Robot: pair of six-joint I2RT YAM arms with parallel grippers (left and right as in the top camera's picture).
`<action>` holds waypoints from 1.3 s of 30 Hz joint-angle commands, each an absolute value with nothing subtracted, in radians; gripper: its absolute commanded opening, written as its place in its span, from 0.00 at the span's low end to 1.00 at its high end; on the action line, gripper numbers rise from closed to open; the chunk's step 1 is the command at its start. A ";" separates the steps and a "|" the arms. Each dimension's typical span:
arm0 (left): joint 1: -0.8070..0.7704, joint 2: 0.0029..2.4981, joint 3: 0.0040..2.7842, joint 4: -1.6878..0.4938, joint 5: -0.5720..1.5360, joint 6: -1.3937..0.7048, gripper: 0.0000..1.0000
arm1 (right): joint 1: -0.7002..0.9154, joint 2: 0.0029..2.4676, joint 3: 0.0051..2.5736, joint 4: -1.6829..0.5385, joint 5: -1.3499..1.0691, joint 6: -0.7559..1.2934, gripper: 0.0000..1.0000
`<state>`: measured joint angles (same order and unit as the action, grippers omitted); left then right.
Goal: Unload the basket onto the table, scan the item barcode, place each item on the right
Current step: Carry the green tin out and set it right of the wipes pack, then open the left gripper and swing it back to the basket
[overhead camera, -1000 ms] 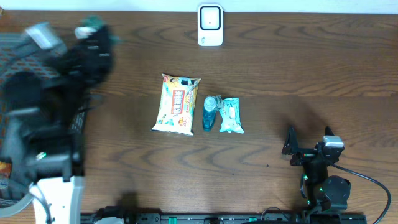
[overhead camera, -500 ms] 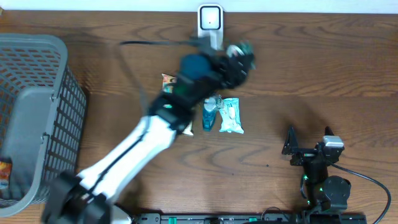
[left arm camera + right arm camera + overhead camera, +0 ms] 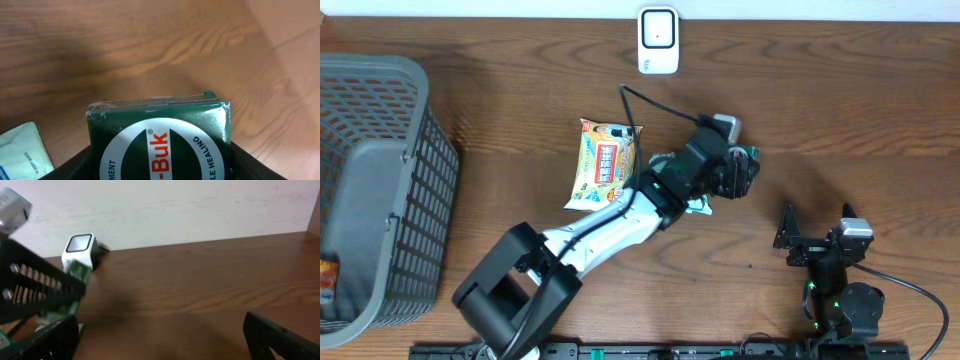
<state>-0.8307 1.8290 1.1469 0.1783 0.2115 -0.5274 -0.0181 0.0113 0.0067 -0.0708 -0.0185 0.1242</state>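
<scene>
Overhead: the left gripper (image 3: 738,172), over the basket (image 3: 380,190) a second ago and close by the scanner (image 3: 658,40) half a second ago, now hangs right of the snack bag (image 3: 605,165), clamped on the green box (image 3: 750,158) and well apart from the scanner, so the scan is judged unfinished. Left wrist: the box sits gripped between dark fingers, round white label up, above bare brown wood-grain table (image 3: 150,40), with a teal packet (image 3: 22,152) just beside. Right wrist: the right gripper (image 3: 161,322) stands spread wide and empty, facing scanner and plain pale wall (image 3: 190,205).
</scene>
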 commanded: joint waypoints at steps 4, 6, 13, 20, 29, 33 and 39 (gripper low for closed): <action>-0.895 1.891 1.180 0.140 0.122 -0.385 0.63 | 0.002 0.007 0.006 -0.075 -0.014 0.115 0.99; -0.903 1.909 1.180 0.109 0.073 -0.380 0.63 | 0.002 0.007 0.006 -0.075 -0.014 0.115 0.99; -0.908 1.954 1.180 0.054 0.066 -0.359 0.64 | 0.002 0.007 0.006 -0.075 -0.014 0.115 0.99; -0.912 1.946 1.265 -0.032 0.066 -0.359 0.78 | 0.002 0.007 0.006 -0.075 -0.014 0.115 0.99; -0.905 1.942 1.574 -0.329 0.050 -0.286 0.78 | 0.002 0.007 0.006 -0.075 -0.014 0.115 0.99; -0.883 1.931 1.728 -0.471 -0.003 -0.218 0.78 | 0.002 0.007 0.006 -0.075 -0.014 0.115 0.99; -0.784 1.885 1.926 -0.694 -0.114 -0.176 0.78 | 0.002 0.007 0.006 -0.075 -0.014 0.115 0.99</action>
<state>-0.8482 1.9450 1.8431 -0.6388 -0.0151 -0.2234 -0.0181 0.0113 0.0067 -0.0704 -0.0185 0.1242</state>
